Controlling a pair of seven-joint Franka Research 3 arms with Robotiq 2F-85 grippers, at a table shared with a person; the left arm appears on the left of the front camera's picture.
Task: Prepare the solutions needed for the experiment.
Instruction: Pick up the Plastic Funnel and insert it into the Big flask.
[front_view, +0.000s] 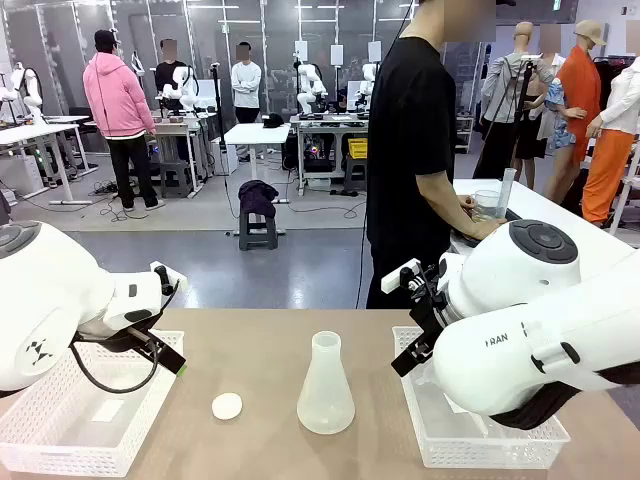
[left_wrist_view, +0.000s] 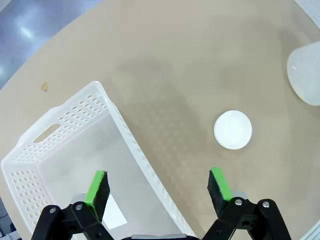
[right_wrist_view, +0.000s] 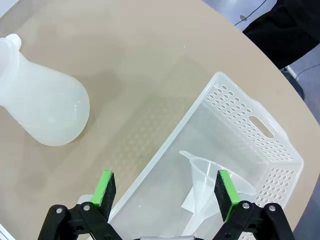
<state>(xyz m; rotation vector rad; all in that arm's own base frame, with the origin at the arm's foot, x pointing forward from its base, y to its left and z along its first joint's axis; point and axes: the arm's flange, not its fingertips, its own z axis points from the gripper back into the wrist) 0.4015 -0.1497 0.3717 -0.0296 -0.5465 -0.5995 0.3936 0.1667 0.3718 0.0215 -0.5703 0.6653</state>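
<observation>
- Gaping wide, the left gripper (left_wrist_view: 158, 192) holds nothing. One green pad hangs over the left basket (left_wrist_view: 120, 125), the other over bare table (left_wrist_view: 175, 60).
- The right gripper (right_wrist_view: 165, 190) is likewise wide apart and empty, above the left wall of the right basket (right_wrist_view: 240, 107).
- A clear funnel (right_wrist_view: 212, 172) lies on its side in that basket, under the right jaws.
- The small white cap (left_wrist_view: 232, 130) lies flat on the table, near the left jaws and apart from the basket.
- The conical flask (right_wrist_view: 45, 105) stands upright mid-table between the two baskets, mouth uncovered. Its plastic reads milky white, with no yellow tint.
- Across the table, the person (front_view: 410, 150) faces another bench, one hand (front_view: 485, 228) at a beaker (front_view: 487, 203) and a tall cylinder (front_view: 506, 190). Their contents are too small to read.
- Judgement: early stage. The solutions are not yet in the flask, and where they sit I cannot tell. The funnel has yet to be placed, then pouring and capping.
</observation>
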